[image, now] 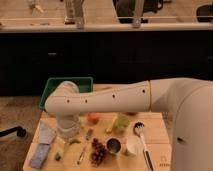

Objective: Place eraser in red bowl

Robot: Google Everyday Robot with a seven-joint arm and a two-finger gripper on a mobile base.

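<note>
– So, where is the gripper (68,134) right now?

– Well above the left half of the worktop (156,131), pointing down, between the grey cloth (46,132) by the left edge and the orange fruit (93,118). The thick white forearm (115,100) reaches across from the right edge above it. Whether the gripper is open, or has hold of anything, I cannot tell, because the wrist housing covers its lower end.

– And the eraser?

– I cannot find it. It is a small flat thing, so my guess is that it lies under that wrist. The red bowl does not show either. The forearm hides the middle towards the rear edge, and the bowl may sit there.

– What makes this step go well, then?

– I'd come straight down and close across the block's narrow width, low enough to catch a flat piece without scraping the board. Keep off the cloth and the small green piece (74,142) just beside. Lift well clear before swinging, since the fruit lies near the path towards the rear edge. Release low over the bowl's centre, or the block may bounce out.
</note>
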